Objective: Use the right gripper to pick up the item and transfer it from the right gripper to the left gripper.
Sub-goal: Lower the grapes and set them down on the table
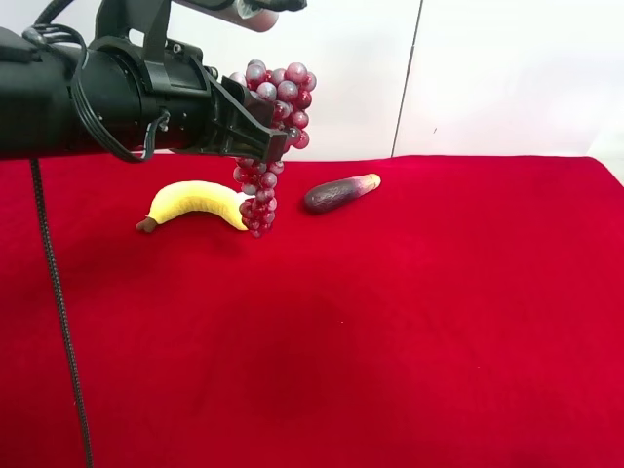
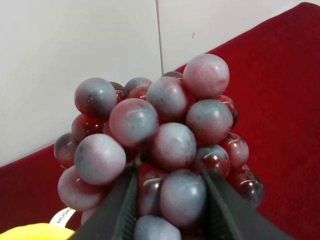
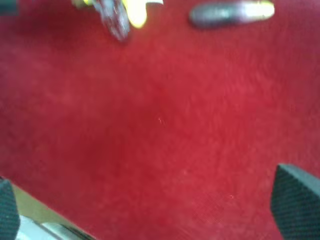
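Note:
The item, a bunch of purple-red and greyish grapes [image 1: 284,90], hangs above the red cloth. My left gripper [image 1: 255,132], on the thick black arm at the exterior high view's left, is shut on it. In the left wrist view the grapes [image 2: 165,120] fill the frame, and the left gripper [image 2: 170,205] has its two black fingers [image 2: 122,205] pressed on either side of the bunch. The tapering end of the bunch dangles beside the banana. My right gripper [image 3: 152,207] is open and holds nothing, its fingertips [image 3: 295,200] wide apart over bare cloth. The grapes [image 3: 114,20] show blurred far from it.
A yellow plush banana [image 1: 195,203] lies on the red cloth [image 1: 390,331] under the left arm. A dark eggplant-like piece [image 1: 339,193] lies to its right. A black cable [image 1: 58,322] hangs down at the left. White wall panels stand behind.

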Robot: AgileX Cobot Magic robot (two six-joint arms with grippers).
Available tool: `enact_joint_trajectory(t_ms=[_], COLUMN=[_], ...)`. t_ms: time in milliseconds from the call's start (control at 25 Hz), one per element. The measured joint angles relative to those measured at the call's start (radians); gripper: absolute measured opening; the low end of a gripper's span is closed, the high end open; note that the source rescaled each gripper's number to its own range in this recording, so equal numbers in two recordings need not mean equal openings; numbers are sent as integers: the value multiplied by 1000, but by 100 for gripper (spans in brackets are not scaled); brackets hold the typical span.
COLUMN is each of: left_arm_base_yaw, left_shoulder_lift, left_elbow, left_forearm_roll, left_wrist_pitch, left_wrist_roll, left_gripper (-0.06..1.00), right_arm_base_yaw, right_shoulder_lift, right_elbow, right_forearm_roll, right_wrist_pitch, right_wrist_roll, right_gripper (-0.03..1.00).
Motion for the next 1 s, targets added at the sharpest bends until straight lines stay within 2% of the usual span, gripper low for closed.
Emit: enact_joint_trajectory(t_ms=[200, 480, 760, 1000], left_arm_base_yaw=[0, 0, 0, 0], left_shoulder_lift=[0, 0, 0, 0], left_elbow=[0, 0, 0, 0], left_forearm_roll=[0, 0, 0, 0], left_wrist_pitch=[-11, -42, -43, -44], left_wrist_roll=[0, 0, 0, 0], left_gripper=[1, 1, 1, 1], right_arm_base_yaw=[0, 0, 0, 0], right_shoulder_lift=[-216, -457, -543, -543], right_elbow=[217, 403, 494, 525], right_forearm_roll=[-49, -94, -98, -94], right_wrist_pitch=[-73, -118, -187, -155], right_wrist_roll=[0, 0, -17, -71], right_gripper=[100, 100, 100, 100])
